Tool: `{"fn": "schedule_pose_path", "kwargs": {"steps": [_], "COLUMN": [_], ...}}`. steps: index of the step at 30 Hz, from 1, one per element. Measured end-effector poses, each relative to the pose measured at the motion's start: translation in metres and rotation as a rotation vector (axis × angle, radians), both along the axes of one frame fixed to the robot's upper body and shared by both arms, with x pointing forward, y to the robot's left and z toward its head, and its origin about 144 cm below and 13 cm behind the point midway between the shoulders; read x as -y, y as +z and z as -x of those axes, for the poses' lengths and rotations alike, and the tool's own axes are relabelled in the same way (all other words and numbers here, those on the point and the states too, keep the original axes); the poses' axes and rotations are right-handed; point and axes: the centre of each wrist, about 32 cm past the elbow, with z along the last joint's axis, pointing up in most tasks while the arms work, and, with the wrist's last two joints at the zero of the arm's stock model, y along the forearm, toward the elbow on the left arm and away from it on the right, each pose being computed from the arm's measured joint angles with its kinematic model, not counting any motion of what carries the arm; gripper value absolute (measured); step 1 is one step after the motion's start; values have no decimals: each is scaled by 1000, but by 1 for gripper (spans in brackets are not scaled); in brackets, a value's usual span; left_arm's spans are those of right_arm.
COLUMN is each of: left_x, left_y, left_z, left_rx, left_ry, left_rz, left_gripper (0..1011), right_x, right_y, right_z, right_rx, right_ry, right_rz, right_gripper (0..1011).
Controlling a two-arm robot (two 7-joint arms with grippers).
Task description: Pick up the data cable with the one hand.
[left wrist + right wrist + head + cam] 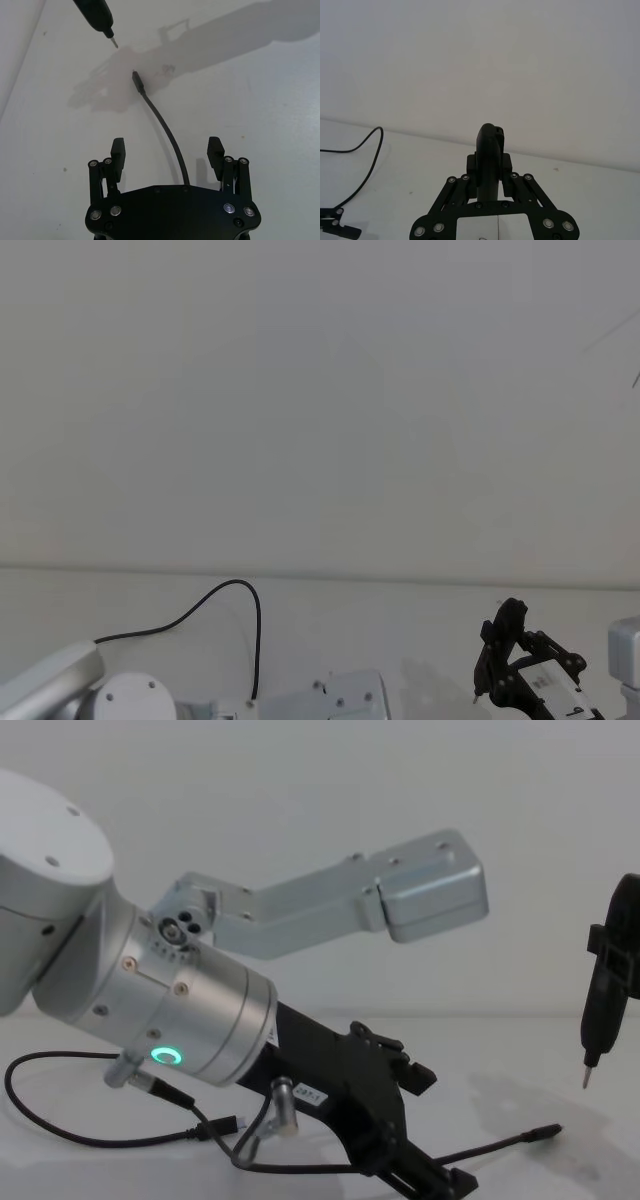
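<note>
black and thin, the data cable [156, 109] lies on the white table [270, 115]. in the left wrist view we see it run out from under the left gripper [166, 146] and pass right between its two fingers [118, 151]. the fingers are wide apart, one on each side of the cable, and they do not pinch it. the cable bends a little and ends in a small slim plug [136, 80] out in front of the gripper.

in the chest view we see the left gripper tipped down, low by the table, on a fat silver wrist [200, 1005] with a green light [161, 1056] on. the cable sticks out past the gripper, and its plug end is a bit up off the table.

the right gripper [489, 164] is squeezed tight on a black pen tool [490, 136]. the pen tool has a pointy metal tip, and it hangs above the table, near the cable's plug but not touching it.
</note>
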Motion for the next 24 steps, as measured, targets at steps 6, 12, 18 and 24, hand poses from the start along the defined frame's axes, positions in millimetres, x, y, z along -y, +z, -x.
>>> {"fn": "schedule_pose_path", "kwargs": {"steps": [6,12,18,24], "left_x": [5,9,14,18], "left_y": [-6,-11,-15,-18], "left_z": [-1,-2,-4,-4], "left_rx": [11,18,24,29], "left_ry": [19,33,46,58], "left_rz": [-10,-17,-20,-23], "left_gripper": [1001,1001,1001,1001], "right_x": [0,0,0,0], "right_y": [0,0,0,0], "right_z": [0,0,0,0], "right_rx": [0,0,0,0], "right_ry": [0,0,0,0], "right_rz": [0,0,0,0], "right_gripper": [268,268,268,268]}}
